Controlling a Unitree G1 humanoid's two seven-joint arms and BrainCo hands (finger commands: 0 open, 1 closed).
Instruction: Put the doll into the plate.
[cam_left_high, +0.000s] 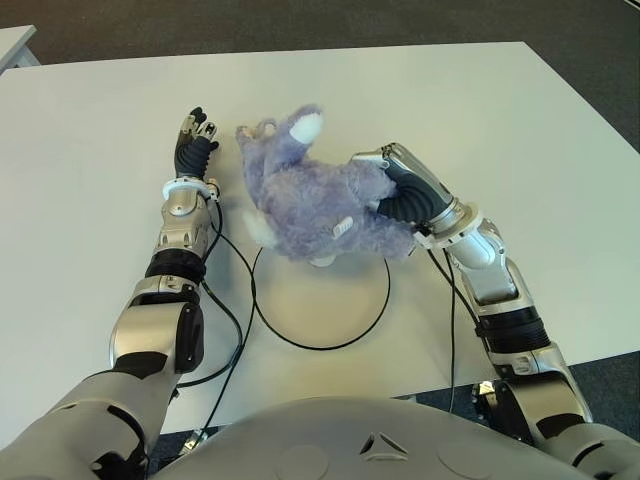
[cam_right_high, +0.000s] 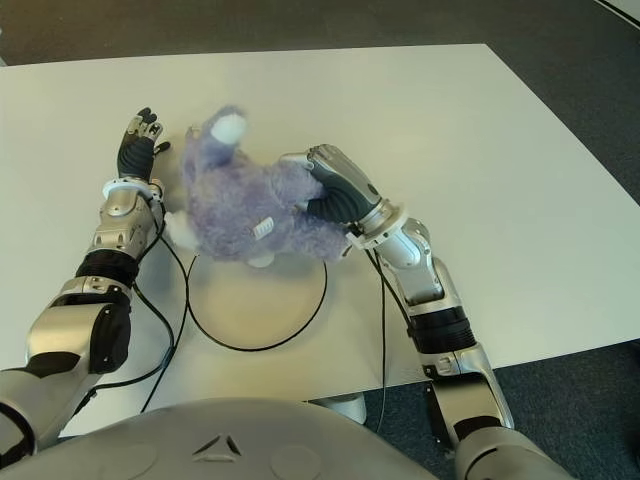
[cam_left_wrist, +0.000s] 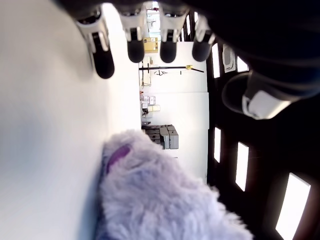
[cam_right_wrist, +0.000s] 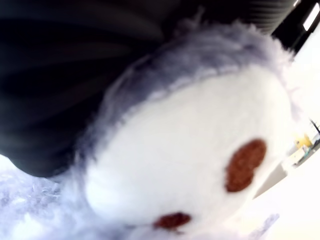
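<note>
A fluffy purple doll with white paws lies tilted over the far rim of the white plate, which has a thin black edge. My right hand is shut on the doll's right side, its fingers sunk into the fur. In the right wrist view a white paw with brown pads fills the picture right by the palm. My left hand shows just left of the doll's head, fingers straight and spread, holding nothing. In the left wrist view the doll's fur is close to that hand but apart from the fingers.
The white table stretches wide on both sides and beyond the doll. Black cables run from both wrists along the plate's sides toward my body. Dark floor lies past the table's edges.
</note>
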